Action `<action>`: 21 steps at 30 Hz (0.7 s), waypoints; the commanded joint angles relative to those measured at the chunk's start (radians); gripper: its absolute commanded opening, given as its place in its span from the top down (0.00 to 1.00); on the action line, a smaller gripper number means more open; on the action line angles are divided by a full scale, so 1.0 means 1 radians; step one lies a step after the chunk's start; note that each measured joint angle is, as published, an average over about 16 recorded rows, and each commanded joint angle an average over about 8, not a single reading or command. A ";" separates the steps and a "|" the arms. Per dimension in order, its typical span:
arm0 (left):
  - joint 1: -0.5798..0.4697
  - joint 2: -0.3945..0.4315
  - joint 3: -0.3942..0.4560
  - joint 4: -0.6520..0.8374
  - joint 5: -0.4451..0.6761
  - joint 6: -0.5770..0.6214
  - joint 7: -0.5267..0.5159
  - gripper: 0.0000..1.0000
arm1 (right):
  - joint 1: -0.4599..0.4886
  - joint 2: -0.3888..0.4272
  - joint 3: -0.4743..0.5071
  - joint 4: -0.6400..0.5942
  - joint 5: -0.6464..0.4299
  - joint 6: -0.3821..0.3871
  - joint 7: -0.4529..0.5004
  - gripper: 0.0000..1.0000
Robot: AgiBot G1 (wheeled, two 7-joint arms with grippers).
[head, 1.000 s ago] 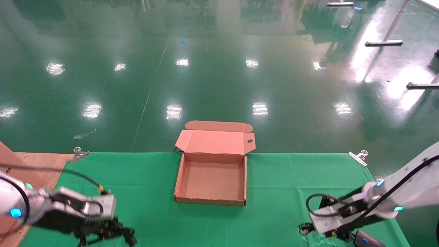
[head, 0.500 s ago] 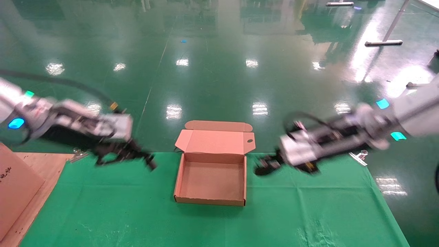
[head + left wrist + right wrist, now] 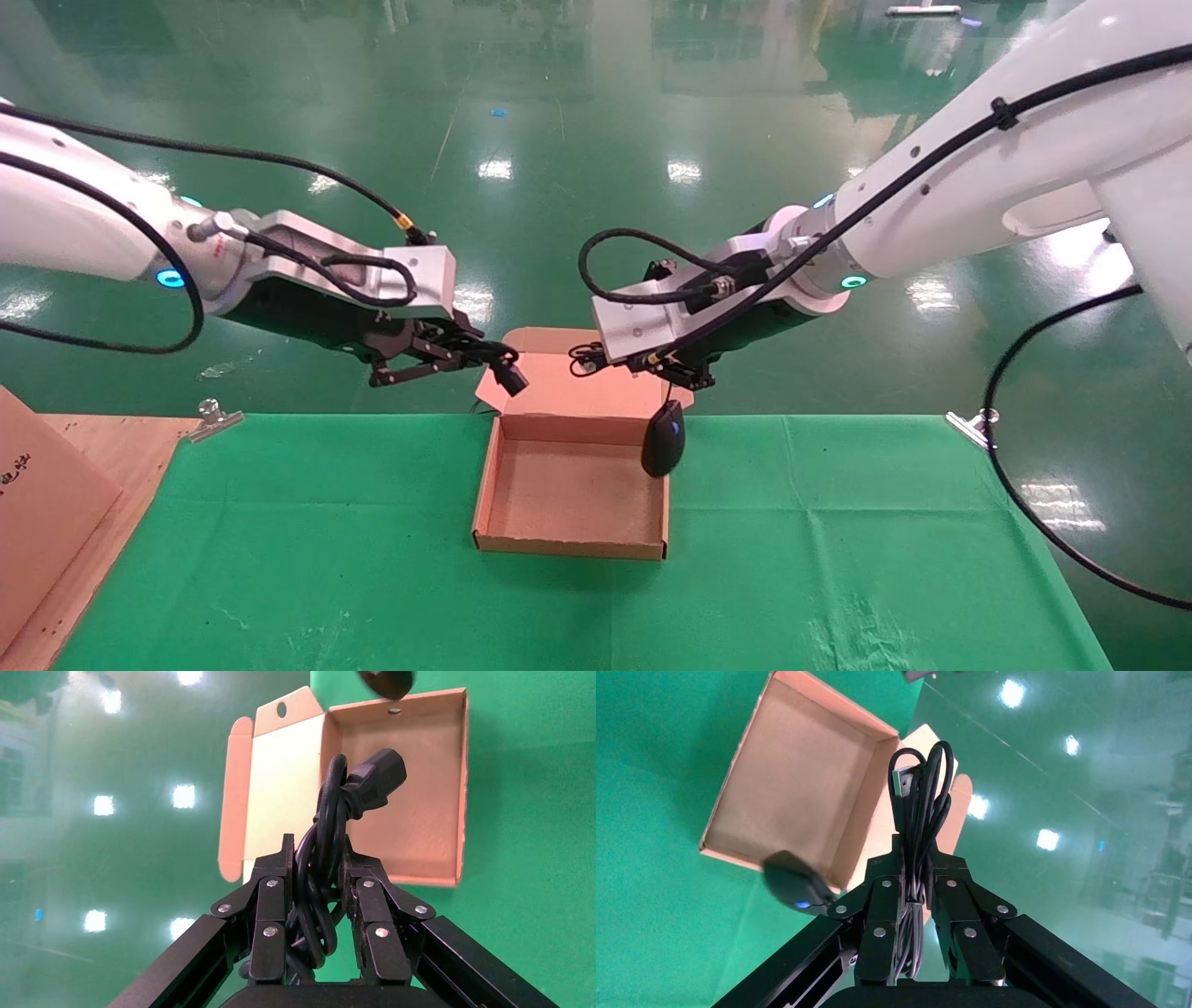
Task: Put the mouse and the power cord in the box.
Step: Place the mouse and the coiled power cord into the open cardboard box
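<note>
The brown cardboard box (image 3: 483, 503) lies open on the green cloth, its lid (image 3: 577, 384) folded back. Above the lid's left corner, my left gripper (image 3: 470, 360) is shut on the power cord (image 3: 508, 375). In the left wrist view the cord bundle (image 3: 320, 846) runs between the fingers and its chunky plug (image 3: 379, 776) points over the box (image 3: 422, 818). My right gripper (image 3: 635, 365) is shut on the mouse's coiled thin cable (image 3: 918, 811). The black mouse (image 3: 663, 438) dangles from that cable over the box's right wall; in the right wrist view the mouse (image 3: 796, 881) hangs blurred.
Metal clips (image 3: 214, 417) (image 3: 973, 427) pin the green cloth (image 3: 838, 522) at the table's far corners. A wooden board with a cardboard piece (image 3: 37, 522) sits at the left edge. Shiny green floor lies beyond the far edge.
Both arms have risen from the table's near corners and swung in over the box. The left now carries the power cord and the right carries the mouse by its cable.
</note>
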 commanded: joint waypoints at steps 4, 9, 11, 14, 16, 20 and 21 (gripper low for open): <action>0.020 0.040 -0.017 0.079 -0.028 -0.041 0.068 1.00 | 0.022 -0.012 -0.007 -0.074 0.030 0.013 -0.048 1.00; 0.102 0.109 -0.021 0.131 -0.029 -0.232 0.109 1.00 | 0.055 -0.001 -0.007 -0.129 0.060 0.007 -0.091 1.00; 0.149 0.133 -0.012 0.126 -0.020 -0.341 0.090 1.00 | 0.067 0.005 -0.004 -0.149 0.071 0.000 -0.110 1.00; 0.230 0.154 0.012 0.071 -0.015 -0.485 0.025 1.00 | 0.080 0.016 0.002 -0.176 0.087 -0.013 -0.138 1.00; 0.287 0.159 0.033 0.010 -0.023 -0.559 -0.034 1.00 | 0.084 0.023 0.005 -0.191 0.095 -0.021 -0.157 1.00; 0.376 0.160 0.092 -0.107 -0.056 -0.641 -0.154 1.00 | 0.085 0.036 0.010 -0.218 0.106 -0.032 -0.192 1.00; 0.393 0.160 0.111 -0.128 -0.063 -0.657 -0.182 1.00 | 0.084 0.038 0.010 -0.225 0.108 -0.033 -0.200 1.00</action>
